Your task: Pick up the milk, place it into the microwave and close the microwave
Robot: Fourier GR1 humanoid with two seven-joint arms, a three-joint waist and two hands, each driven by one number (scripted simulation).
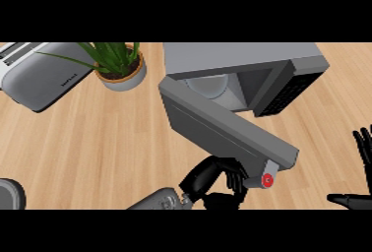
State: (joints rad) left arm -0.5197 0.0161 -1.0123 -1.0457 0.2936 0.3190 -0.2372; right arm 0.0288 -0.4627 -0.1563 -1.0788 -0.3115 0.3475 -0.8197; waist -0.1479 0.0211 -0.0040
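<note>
**Microwave door open, left hand at its free end**

Microwave (240,59) stands at the far side of the tabletop (94,142), its door (218,130) swung out long and diagonal toward the robot. The milk cannot be made out; it may sit inside the dim cavity. A toaster (40,74) and potted plant (120,64) stand well left. The left hand (214,179), fingers curled with nothing seen in them, touches the door's near end by the red button (267,180), so it is nearer for pushing. The right hand (359,162) rests open at the right edge.

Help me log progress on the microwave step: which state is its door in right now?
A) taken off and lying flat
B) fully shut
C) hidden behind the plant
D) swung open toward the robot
D: the microwave door angles out from the cavity, with the left hand at its outer end.
</note>
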